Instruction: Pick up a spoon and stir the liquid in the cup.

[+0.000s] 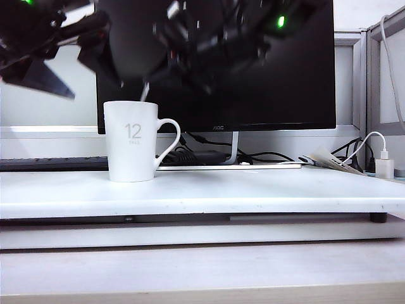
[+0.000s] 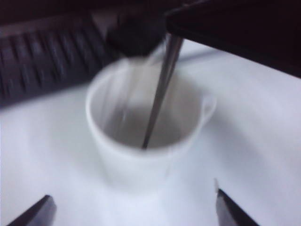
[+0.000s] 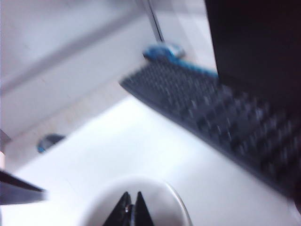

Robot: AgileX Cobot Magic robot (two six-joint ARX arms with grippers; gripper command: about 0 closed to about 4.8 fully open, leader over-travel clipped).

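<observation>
White worktop (image 1: 266, 190) with a dark monitor (image 1: 266, 69) and a keyboard (image 3: 225, 117) behind it. Cup (image 1: 131, 142) stands upright on the worktop left of centre, loop handle pointing right in the exterior view. Spoon (image 2: 160, 94) stands steeply inside the cup, thin handle leaning out over the rim; bowl end not visible. Right gripper (image 3: 131, 207) sits directly above the cup mouth, jaws pressed together; the left wrist view is blurred, but they look clamped on the top of the spoon handle. Left gripper (image 2: 131, 209) hovers beside the cup, clear of it, jaws spread wide with one fingertip either side and nothing between them. Charger (image 1: 384, 166) sits plugged in at the far right.
</observation>
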